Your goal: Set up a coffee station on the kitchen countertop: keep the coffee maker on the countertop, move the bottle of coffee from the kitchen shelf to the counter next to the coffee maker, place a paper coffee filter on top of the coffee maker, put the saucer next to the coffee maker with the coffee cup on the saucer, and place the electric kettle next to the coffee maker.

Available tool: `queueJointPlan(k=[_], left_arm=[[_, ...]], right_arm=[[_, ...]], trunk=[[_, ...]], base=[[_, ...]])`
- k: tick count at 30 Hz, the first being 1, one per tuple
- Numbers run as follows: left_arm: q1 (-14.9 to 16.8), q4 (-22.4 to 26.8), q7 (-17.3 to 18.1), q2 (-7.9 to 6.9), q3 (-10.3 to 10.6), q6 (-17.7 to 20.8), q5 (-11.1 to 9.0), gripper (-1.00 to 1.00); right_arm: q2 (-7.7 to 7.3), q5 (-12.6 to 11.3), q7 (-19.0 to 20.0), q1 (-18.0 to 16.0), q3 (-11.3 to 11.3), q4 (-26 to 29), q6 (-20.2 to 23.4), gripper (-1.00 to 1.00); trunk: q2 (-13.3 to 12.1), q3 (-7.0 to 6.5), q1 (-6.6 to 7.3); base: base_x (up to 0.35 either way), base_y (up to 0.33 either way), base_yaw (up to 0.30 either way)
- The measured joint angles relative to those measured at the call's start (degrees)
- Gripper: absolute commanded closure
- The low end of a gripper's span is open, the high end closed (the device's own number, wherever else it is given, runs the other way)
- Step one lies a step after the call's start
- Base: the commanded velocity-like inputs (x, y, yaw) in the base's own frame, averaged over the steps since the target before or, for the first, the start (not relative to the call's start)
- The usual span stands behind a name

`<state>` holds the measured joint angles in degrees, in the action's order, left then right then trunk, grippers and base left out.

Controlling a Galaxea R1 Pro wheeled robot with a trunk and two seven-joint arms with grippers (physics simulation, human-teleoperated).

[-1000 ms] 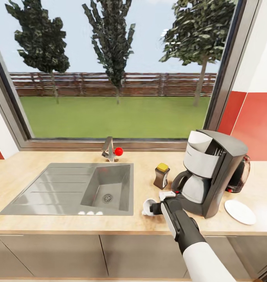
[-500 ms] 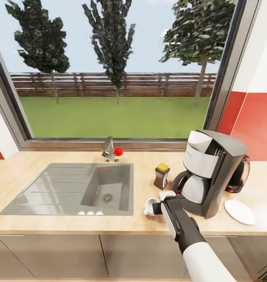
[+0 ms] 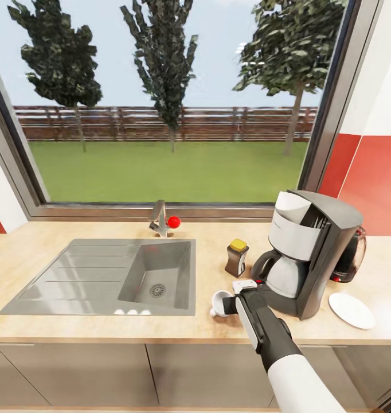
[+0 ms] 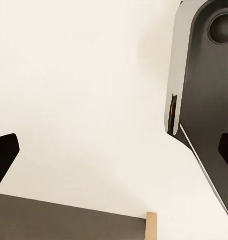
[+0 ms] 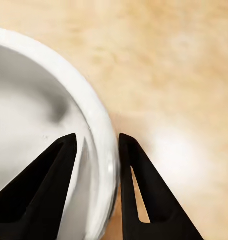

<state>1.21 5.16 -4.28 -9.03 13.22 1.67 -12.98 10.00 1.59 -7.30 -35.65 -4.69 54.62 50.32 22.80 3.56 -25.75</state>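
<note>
The coffee maker [image 3: 310,252] stands on the kitchen countertop [image 3: 75,327]. Left of it is the bottle of coffee [image 3: 237,258]. The electric kettle [image 3: 352,255] peeks out from behind its right side, and the saucer [image 3: 351,310] lies bare at its front right. The coffee cup [image 3: 219,302] is tilted just left of the machine's base. My right gripper [image 3: 229,306] is shut on the cup's rim [image 5: 101,130], one finger inside and one outside. My left gripper [image 4: 114,152] is open above the pale floor. The kitchen shelf is out of view. I cannot make out a paper coffee filter.
A steel sink [image 3: 155,281] with drainboard is sunk into the counter to the left, and a faucet [image 3: 160,221] with a red knob stands behind it. A large window runs along the back. Grey-beige cabinets [image 3: 161,373] sit below the counter edge.
The cup has shifted slightly toward the coffee maker in my right gripper. The arm and everything else stay almost still.
</note>
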Motion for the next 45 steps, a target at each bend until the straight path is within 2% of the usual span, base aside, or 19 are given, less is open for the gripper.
queueJointPlan(k=[6,8,9,12,17,19,21,23,25,37,45], left_arm=[[0.0,0.1,0.0,0.00,0.0,-0.1,0.0,-1.00],[0.0,0.1,0.0,0.00,0.0,-0.3,0.0,-1.00],[0.0,0.1,0.0,0.00,-0.1,-0.5,0.0,-1.00],[0.0,0.2,-0.1,0.00,-0.2,-0.6,0.0,-1.00],[0.1,0.2,-0.1,0.04,-0.3,-0.6,0.0,-1.00],[0.1,0.3,-0.1,0.09,-0.3,-0.6,-0.1,-1.00],[0.1,0.3,-0.1,0.16,-0.4,-0.6,-0.1,-1.00],[0.1,0.5,-0.1,0.19,-0.4,-0.6,-0.2,-1.00],[0.1,0.7,-0.2,0.23,-0.4,-0.6,-0.3,-1.00],[0.2,0.8,-0.2,0.30,-0.4,-0.6,-0.4,-1.00],[0.2,0.8,-0.2,0.47,-0.4,-0.6,-0.4,-1.00]], right_arm=[[0.00,0.0,1.5,0.0,-0.2,2.4,0.0,1.00],[0.00,0.1,4.4,0.0,-0.2,4.0,0.0,1.00],[0.00,-0.5,8.3,0.0,-0.3,5.6,0.0,1.00],[-0.01,0.0,10.0,0.0,-0.3,8.3,0.0,1.00],[-0.01,0.0,10.5,0.0,-0.6,12.1,0.0,1.00],[-0.01,-0.1,10.5,0.0,-2.0,12.6,0.0,1.00],[-0.01,-0.1,10.5,0.0,-4.5,12.9,0.0,1.00],[-0.01,-0.1,10.6,0.0,-6.0,13.0,0.1,1.00],[-0.01,0.0,10.5,0.0,-6.6,13.0,0.1,1.00],[0.00,0.1,10.7,0.0,-6.8,13.1,0.1,1.00],[0.00,0.1,10.7,0.0,-6.8,13.1,0.1,1.00]], trunk=[[0.0,0.01,0.00],[0.0,0.01,0.00],[0.0,0.00,0.00],[0.0,0.00,0.00],[0.0,0.01,0.00],[0.0,0.01,0.00],[0.0,0.01,-0.01],[0.0,0.01,-0.01],[0.0,0.01,-0.01],[0.0,0.01,-0.03],[0.0,0.01,-0.03]], base=[[0.000,0.000,0.000],[0.000,0.000,0.000],[0.000,0.000,0.000],[0.000,0.000,0.000],[0.000,0.000,0.000],[-0.007,0.000,0.000],[-0.045,0.000,0.000],[-0.069,0.000,0.000],[-0.082,-0.010,0.000],[-0.216,-0.159,0.005],[-0.225,-0.201,0.231]])
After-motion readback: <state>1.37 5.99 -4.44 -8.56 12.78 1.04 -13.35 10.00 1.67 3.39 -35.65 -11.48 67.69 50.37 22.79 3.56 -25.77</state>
